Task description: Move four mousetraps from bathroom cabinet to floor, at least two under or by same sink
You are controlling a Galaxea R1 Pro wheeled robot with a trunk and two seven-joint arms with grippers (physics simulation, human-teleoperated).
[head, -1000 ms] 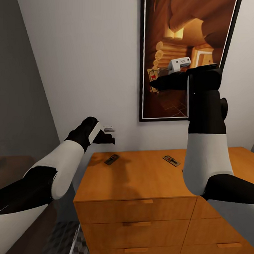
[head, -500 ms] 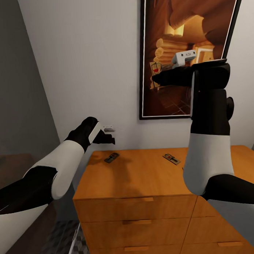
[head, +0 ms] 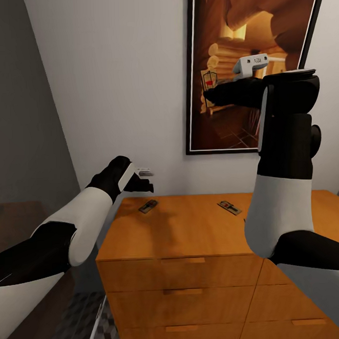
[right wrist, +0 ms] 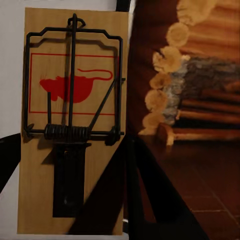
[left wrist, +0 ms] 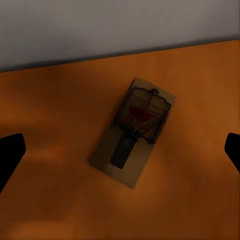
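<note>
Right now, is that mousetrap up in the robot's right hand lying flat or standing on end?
Standing on end. The mousetrap is held upright in the right hand, in front of the framed picture, its printed face toward the wrist camera.

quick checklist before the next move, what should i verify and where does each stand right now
1. Right gripper has a mousetrap: ok, the held mousetrap sits upright between its fingers, raised in front of the wall picture.
2. Grip firmness: cannot tell, the contact points are not clear.
3. Left gripper free for a pick: ok, open, fingertips apart with nothing between them.
4. Left target lined up: ok, a mousetrap on the cabinet lies centred between the fingers, not yet touched.
5. Other traps located: not ok, besides these there is just one further trap on the cabinet top.
6. Drop spot: cannot tell, little floor shows and no sink.
</note>
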